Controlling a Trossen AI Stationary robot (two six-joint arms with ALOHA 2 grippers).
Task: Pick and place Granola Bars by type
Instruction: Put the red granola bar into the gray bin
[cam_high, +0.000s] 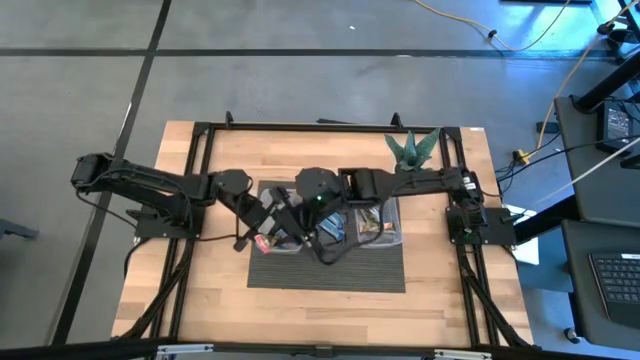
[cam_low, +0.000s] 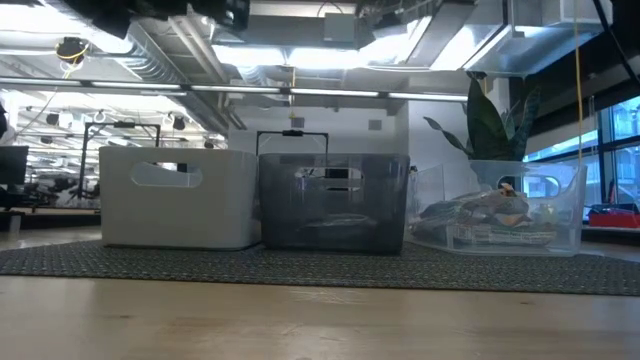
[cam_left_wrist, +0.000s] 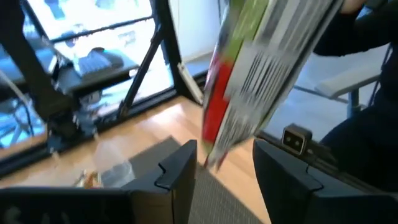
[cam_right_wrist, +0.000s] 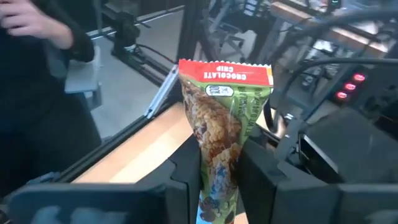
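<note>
A green-and-red wrapper hangs in the right pincer above the bins.
Your two arms crowd together over the left bin, little room between them, bare wood nearer you. The left gripper (cam_left_wrist: 222, 171) is part open and empty; the right gripper (cam_right_wrist: 219, 180) is clamped on an upright chocolate chip bar (cam_right_wrist: 221, 124).

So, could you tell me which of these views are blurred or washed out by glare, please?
Left wrist view: the granola bar is smeared by blur, its print unreadable, and the windows behind glare white. Right wrist view: the bar in the right gripper reads sharply. Low view: ceiling lights blow out, and the wooden table up close is soft.
</note>
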